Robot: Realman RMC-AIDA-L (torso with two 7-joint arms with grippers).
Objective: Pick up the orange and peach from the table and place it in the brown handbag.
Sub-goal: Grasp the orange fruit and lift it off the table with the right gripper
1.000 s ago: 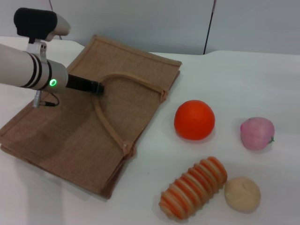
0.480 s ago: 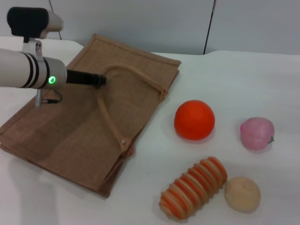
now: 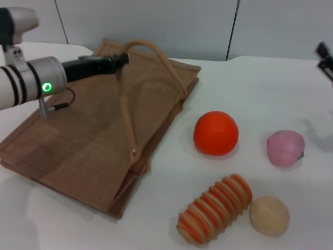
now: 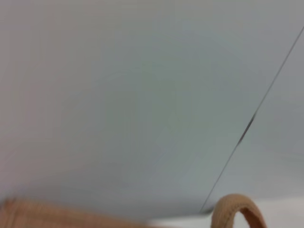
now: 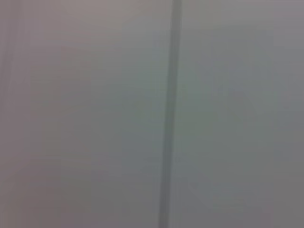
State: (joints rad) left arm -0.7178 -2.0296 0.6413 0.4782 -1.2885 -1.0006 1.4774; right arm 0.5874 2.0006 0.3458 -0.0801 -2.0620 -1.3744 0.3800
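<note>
We see the brown handbag (image 3: 99,130) lying flat on the white table (image 3: 250,88), its strap handle (image 3: 151,57) lifted by our left gripper (image 3: 122,59), clamped on it. The orange (image 3: 216,133) sits just right of the bag, the peach (image 3: 285,148) further right. Our right gripper (image 3: 325,57) peeks in at the edge; we cannot tell its state.

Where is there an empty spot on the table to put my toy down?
Bare white table lies behind the bright orange sphere and pale pink peach. It is crowded near the striped ridged roll and tan ball.
</note>
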